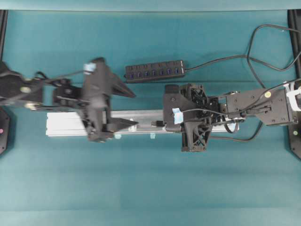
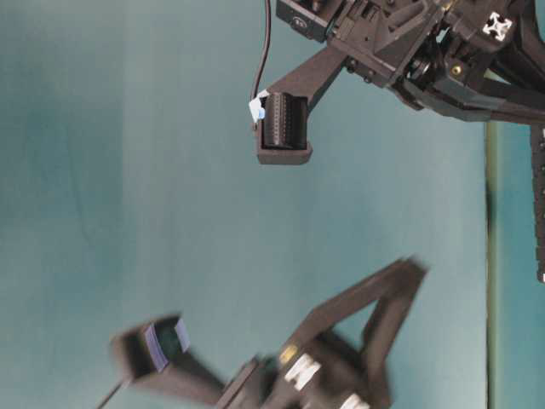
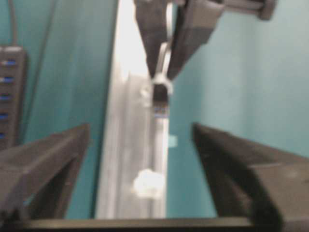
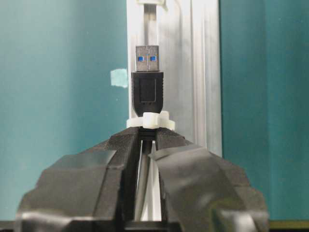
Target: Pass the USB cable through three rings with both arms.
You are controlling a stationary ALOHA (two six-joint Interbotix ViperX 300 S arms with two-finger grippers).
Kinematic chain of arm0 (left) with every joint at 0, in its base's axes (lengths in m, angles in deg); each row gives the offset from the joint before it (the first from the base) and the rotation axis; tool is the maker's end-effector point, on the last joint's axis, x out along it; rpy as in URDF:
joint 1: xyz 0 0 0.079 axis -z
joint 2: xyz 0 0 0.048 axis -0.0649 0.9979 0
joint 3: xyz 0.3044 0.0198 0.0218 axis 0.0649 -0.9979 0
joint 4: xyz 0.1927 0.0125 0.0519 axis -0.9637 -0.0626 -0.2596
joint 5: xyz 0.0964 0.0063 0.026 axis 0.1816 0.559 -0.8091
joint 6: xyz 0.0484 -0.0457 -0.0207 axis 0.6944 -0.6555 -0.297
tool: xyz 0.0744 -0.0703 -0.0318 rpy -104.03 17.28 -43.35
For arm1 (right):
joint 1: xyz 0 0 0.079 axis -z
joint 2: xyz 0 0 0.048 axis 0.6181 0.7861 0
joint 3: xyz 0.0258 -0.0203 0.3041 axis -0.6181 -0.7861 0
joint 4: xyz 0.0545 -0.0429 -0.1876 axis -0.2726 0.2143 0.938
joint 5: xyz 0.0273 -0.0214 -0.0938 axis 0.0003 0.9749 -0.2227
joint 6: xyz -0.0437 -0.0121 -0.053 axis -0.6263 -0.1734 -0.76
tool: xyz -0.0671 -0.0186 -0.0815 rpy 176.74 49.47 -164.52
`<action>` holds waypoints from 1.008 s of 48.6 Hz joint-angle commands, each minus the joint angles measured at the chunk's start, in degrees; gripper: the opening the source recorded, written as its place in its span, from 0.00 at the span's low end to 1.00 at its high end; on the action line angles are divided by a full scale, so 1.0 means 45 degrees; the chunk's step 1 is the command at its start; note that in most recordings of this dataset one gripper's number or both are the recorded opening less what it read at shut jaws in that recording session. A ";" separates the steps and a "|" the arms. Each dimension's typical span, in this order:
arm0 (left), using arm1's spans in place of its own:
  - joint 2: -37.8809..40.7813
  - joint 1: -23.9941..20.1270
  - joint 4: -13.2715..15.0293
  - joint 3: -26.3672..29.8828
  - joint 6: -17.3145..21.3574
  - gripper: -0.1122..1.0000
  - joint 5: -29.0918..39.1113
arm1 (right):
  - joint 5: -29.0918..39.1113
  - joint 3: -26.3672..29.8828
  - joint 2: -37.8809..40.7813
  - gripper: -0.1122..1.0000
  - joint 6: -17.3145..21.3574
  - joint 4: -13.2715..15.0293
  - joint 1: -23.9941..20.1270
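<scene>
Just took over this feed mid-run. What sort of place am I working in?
Most likely a robotics lab test bench, not a home or factory floor. A plain teal table holds only a silver rail fitted with small white rings, a USB hub and two black robot arms.

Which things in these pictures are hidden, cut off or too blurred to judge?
- Third ring: the right wrist view cuts it at the top edge.
- Left hand: left wrist view blurred; fingers run past the bottom edge.
- USB cable behind the plug: hidden inside the right hand.
- Rail: partly covered by both arms overhead.
</scene>
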 commanded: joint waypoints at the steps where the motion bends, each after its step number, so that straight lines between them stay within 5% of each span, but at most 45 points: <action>1: 0.0547 0.0059 -0.0020 0.0605 0.0039 0.94 -0.0117 | -0.0176 0.0078 -0.0234 0.04 0.0020 0.0000 -0.0039; 19: 0.3125 0.0469 -0.0020 0.1953 0.0039 0.94 -0.0098 | -0.0488 0.0020 -0.0234 0.04 0.0020 0.0000 -0.0020; 39: 0.3730 0.0410 -0.0020 0.2285 0.0039 0.93 -0.0234 | -0.0566 0.0000 -0.0234 0.04 0.0020 -0.0020 -0.0039; 49: 0.3809 0.0273 -0.0020 0.2285 0.0059 0.81 -0.0313 | -0.0586 0.0000 -0.0234 0.04 0.0020 -0.0020 -0.0039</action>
